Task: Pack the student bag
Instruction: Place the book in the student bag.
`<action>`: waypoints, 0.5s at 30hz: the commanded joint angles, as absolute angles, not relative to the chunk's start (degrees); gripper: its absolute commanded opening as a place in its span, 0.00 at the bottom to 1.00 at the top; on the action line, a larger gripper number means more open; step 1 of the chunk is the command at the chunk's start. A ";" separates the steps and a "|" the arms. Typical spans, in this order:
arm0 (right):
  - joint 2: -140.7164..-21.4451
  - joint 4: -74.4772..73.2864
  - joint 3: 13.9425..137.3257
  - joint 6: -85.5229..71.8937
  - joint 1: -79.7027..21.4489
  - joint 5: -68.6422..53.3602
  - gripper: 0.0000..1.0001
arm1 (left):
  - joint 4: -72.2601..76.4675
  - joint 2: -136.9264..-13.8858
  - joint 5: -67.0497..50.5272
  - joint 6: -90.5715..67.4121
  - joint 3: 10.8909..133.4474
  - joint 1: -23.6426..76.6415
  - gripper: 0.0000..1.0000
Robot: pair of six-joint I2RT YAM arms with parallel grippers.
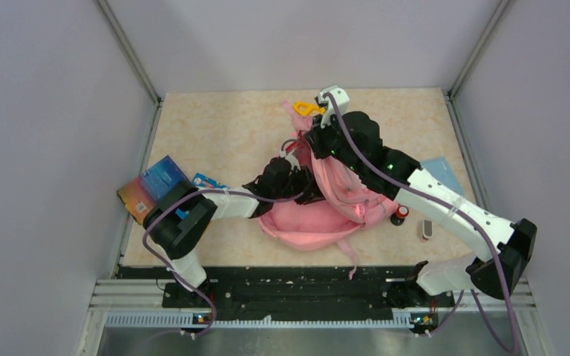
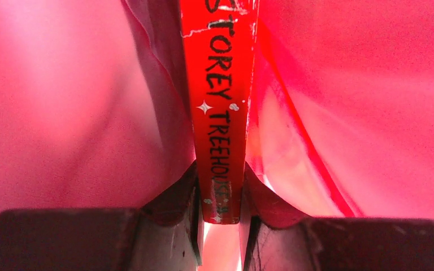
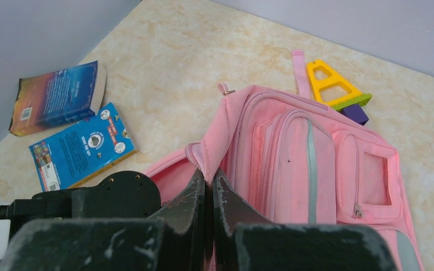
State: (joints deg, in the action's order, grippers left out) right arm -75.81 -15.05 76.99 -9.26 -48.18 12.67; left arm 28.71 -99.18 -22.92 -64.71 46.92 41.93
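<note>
Left claw (image 2: pixel 220 217) inside student bag (image 1: pixel 304 222), around red book (image 2: pixel 220 101)

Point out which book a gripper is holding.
The red-spined book lettered "Storey Treehouse", pinched by the left gripper inside the student bag; the dark blue book and light blue book lie loose on the table.

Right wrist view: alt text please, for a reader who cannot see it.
The right pincer is shut on the raised rim of the pink student bag. Two books lie on the table to its left, and a yellow triangular toy sits behind it.
</note>
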 commanded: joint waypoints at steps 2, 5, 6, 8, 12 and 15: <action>-72.80 -8.18 77.92 -9.02 -47.48 16.12 0.00 | 27.05 -97.28 -16.86 -57.20 50.48 41.95 0.14; -72.22 -7.96 77.18 -8.73 -47.47 16.99 0.00 | 22.49 -94.31 -14.08 -52.83 50.63 41.99 0.42; -72.12 -7.89 76.97 -8.78 -47.53 17.10 0.00 | 21.44 -93.54 -13.38 -51.77 50.69 42.00 0.54; -72.06 -7.81 76.76 -8.58 -47.46 17.27 0.00 | 19.53 -92.37 -12.79 -49.64 51.30 41.97 0.68; -72.07 -7.86 76.53 -8.28 -47.46 17.62 0.00 | 11.81 -90.33 -10.59 -45.41 53.76 41.95 0.80; -71.83 -7.90 76.22 -7.94 -47.46 18.20 0.00 | 7.58 -87.23 -7.46 -42.58 52.62 41.93 0.81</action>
